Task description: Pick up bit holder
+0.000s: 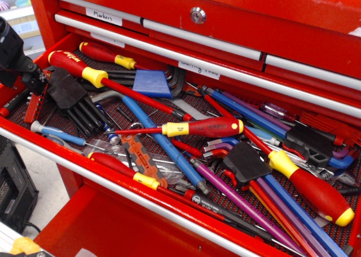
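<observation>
The bit holder (34, 107) is a narrow red strip with small dark bits. It lies at the far left of the open drawer, beside the black fan-shaped hex key set (70, 96). My black gripper (32, 82) reaches in from the left edge and sits over the strip's upper end, hiding that part. Only one dark finger (38, 81) shows clearly, low by the strip. I cannot tell whether the jaws are open or shut, or whether they touch the strip.
The red drawer (113, 178) is crowded with tools. A red-and-yellow screwdriver (96, 76) lies just right of the gripper, with a blue key holder (152, 83) behind it. More screwdrivers and long coloured hex keys (271, 200) fill the middle and right. Closed drawers (197, 37) stand above.
</observation>
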`<state>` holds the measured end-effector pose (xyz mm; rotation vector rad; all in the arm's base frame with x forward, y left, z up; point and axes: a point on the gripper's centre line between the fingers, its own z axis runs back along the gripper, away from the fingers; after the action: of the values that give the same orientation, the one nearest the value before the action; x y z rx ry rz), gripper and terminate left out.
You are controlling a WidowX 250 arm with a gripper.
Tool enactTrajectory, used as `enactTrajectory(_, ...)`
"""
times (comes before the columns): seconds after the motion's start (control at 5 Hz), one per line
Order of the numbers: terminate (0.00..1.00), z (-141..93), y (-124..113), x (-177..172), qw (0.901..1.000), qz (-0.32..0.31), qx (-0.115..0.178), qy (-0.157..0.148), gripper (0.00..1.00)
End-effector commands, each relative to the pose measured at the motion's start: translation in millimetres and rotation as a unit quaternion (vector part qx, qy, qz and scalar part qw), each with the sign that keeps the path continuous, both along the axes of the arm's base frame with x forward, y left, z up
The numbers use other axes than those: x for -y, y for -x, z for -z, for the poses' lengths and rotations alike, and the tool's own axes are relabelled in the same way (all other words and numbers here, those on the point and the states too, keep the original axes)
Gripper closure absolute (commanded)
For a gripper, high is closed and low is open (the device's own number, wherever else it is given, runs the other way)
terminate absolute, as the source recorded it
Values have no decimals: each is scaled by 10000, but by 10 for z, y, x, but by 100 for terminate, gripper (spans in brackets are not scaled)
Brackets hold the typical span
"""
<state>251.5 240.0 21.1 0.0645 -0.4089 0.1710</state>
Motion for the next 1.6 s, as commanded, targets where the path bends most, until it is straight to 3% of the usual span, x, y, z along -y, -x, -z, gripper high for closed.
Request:
enactTrajectory(0.0, 0, 8, -76, -76, 9996, 200, 176, -47, 0)
enactTrajectory(0.2, 0, 56, -109, -78, 9998, 168, 115, 8, 0)
enactTrajectory(0.4, 0, 34, -102, -59, 9998, 128, 136, -18, 100)
enactTrajectory(0.6, 0, 5, -119, -44, 9997, 219, 72, -89, 100)
enactTrajectory(0.8, 0, -222, -137, 5, 9991, 268, -16, -314, 100)
enactTrajectory(1.0, 0, -654, -187, 66, 9961, 508, 104, -720, 100)
enactTrajectory(1.4, 0, -1640, -195, 294, 9809, 782, -262, -1762, 100)
